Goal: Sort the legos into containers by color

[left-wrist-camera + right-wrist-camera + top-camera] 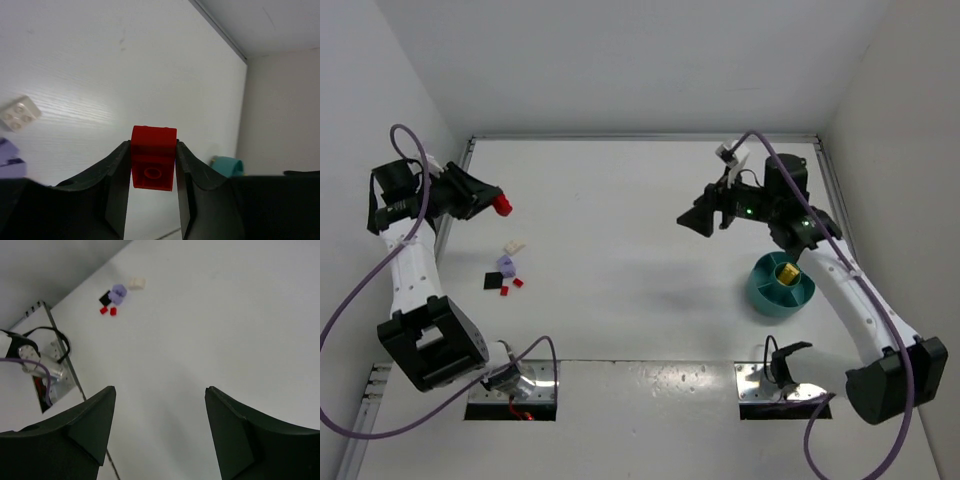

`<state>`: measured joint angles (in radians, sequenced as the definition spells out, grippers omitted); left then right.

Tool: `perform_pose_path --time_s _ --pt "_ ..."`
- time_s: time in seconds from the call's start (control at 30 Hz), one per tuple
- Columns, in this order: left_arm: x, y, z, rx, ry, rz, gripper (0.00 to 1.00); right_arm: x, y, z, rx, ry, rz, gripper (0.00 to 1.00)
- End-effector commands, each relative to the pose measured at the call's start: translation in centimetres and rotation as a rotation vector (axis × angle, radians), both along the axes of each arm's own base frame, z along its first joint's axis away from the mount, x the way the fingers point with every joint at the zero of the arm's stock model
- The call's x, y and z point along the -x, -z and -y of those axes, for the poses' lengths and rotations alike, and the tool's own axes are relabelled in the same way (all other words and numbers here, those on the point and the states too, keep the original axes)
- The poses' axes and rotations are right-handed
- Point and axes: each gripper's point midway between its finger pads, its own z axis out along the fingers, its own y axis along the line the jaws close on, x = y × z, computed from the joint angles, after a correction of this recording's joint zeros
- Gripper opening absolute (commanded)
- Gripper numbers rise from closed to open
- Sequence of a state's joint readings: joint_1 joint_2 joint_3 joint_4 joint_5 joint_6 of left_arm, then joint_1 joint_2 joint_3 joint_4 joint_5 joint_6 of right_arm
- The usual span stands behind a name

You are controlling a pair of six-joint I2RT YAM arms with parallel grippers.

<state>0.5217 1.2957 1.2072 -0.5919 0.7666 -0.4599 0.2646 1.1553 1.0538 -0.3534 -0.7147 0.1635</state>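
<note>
Left wrist: left gripper [152,146] clamped on red lego [153,161], frame centre. Right wrist: right gripper [160,390] empty, jaws wide apart. Top external: teal bowl [760,297] lower right.

A red brick [153,165] shows in the black left hand [152,147], while the white table [640,220] carries a cream brick [514,245], a lavender brick [506,265], a black brick [493,281] and two small red bricks [504,291], plus a teal bowl [770,300] with a yellow piece [787,271], and purple cables [25,361].
</note>
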Motion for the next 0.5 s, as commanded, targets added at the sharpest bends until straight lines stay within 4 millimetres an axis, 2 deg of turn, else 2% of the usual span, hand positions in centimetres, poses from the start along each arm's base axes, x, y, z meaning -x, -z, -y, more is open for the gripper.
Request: perform_pose_path --time_s 0.0,0.03,0.07,0.1,0.17,0.2,0.27,0.3,0.33,0.37,0.4,0.43,0.47 --pt "-0.8 -0.8 3.5 0.291 0.003 -0.087 0.06 -3.0 -3.5 -4.3 -0.131 0.021 0.144 0.73" --pt "-1.0 0.1 4.1 0.325 0.013 -0.125 0.06 -3.2 -3.8 -5.4 -0.132 0.015 0.158 0.73" --pt "-1.0 0.1 4.6 0.339 0.019 -0.135 0.06 -3.0 -3.6 -7.2 -0.126 0.001 0.164 0.71" --pt "-1.2 0.3 5.5 0.378 0.023 -0.170 0.06 -3.6 -2.7 -8.6 -0.115 -0.006 0.153 0.71" --pt "-1.4 0.8 6.1 0.415 0.007 -0.207 0.06 -3.5 -3.2 -11.6 -0.106 -0.017 0.165 0.71" --pt "-1.4 1.0 6.8 0.450 -0.006 -0.241 0.05 -4.7 -2.5 -12.9 -0.078 0.013 0.137 0.71" --pt "-1.8 1.2 7.3 0.468 -0.017 -0.261 0.03 -5.1 -2.0 -14.9 -0.046 0.021 0.120 0.71" --pt "-1.9 1.5 7.6 0.485 -0.036 -0.277 0.01 -5.2 -1.8 -16.9 -0.032 0.023 0.109 0.71" --pt "-2.0 1.5 7.5 0.498 -0.055 -0.287 0.01 -5.1 -3.2 -17.5 -0.048 0.025 0.135 0.71" --pt "-2.1 1.4 7.5 0.510 -0.063 -0.279 0.01 -5.6 -2.2 -18.6 -0.030 0.030 0.125 0.71" --pt "-2.1 1.6 7.9 0.529 -0.066 -0.290 0.01 -5.1 -2.5 -19.9 -0.037 0.024 0.122 0.71" --pt "-2.0 1.6 7.9 0.557 -0.095 -0.307 0.01 -5.6 -3.6 -20.6 -0.047 0.052 0.148 0.71" --pt "-2.1 1.8 8.3 0.566 -0.090 -0.309 0.01 -5.8 -3.7 -21.3 -0.050 0.060 0.146 0.71"
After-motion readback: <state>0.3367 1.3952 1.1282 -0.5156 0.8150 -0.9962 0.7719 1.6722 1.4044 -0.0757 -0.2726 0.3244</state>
